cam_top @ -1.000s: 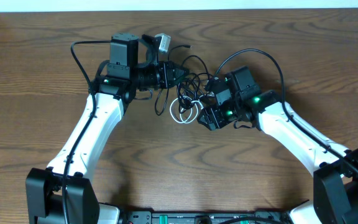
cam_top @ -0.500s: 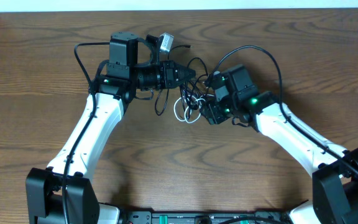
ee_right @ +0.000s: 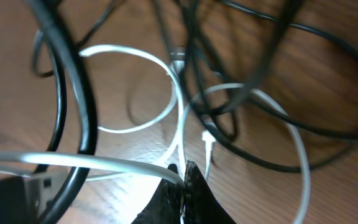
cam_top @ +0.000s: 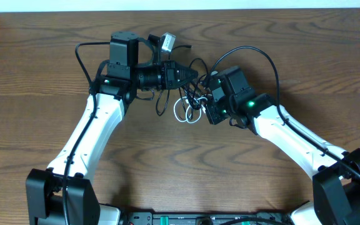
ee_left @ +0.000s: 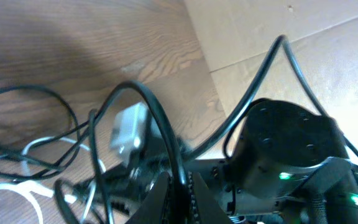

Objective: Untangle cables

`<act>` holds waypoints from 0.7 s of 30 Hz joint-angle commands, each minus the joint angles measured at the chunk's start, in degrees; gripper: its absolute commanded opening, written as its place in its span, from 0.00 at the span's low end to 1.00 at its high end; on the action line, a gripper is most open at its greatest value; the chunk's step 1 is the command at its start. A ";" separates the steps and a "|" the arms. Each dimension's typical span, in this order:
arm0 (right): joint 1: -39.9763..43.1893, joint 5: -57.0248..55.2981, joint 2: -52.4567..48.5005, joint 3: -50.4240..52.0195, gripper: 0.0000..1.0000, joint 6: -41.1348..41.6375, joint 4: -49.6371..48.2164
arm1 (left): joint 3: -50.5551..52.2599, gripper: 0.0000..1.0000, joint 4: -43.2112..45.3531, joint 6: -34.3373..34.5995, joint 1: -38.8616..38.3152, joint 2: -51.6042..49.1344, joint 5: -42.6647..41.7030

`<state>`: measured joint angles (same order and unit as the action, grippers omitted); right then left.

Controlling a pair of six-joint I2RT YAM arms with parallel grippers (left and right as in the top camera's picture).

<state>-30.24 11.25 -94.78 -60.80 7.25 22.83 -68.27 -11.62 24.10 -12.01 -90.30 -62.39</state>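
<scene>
Separating step, as I judge it: left claw (ee_left: 178, 186) clamped on a thin black cord (ee_left: 135, 86), right claw (ee_right: 182, 183) clamped on the thin white cord (ee_right: 104, 163), with the tangle of cables (cam_top: 189, 103) hanging above the brown wooden worktop (cam_top: 42, 62), below the left claw; the next move calls for a slow pull apart.

Robotics lab or test bench. Signs: left arm (cam_top: 95, 134) and right arm (cam_top: 292, 137), white with black joints, rising from near edge of wood-grain table (cam_top: 30, 75); green status lights (cam_top: 250, 104) lit on arms; rail (cam_top: 192, 219) with green connectors along front edge; tangle of cables (cam_top: 189, 103) between arms; plain white strip (cam_top: 261, 4) behind table; beige panels (ee_left: 328, 56) beyond table edge in left wrist view
</scene>
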 commanded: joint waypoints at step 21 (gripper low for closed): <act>27.23 -27.82 21.55 -0.39 0.01 9.01 -4.20 | -0.26 0.08 -22.29 -10.08 0.59 0.09 51.91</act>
<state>-7.79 -14.11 -75.64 -60.73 15.42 20.03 -68.20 -33.98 14.92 -12.05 -90.30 -15.51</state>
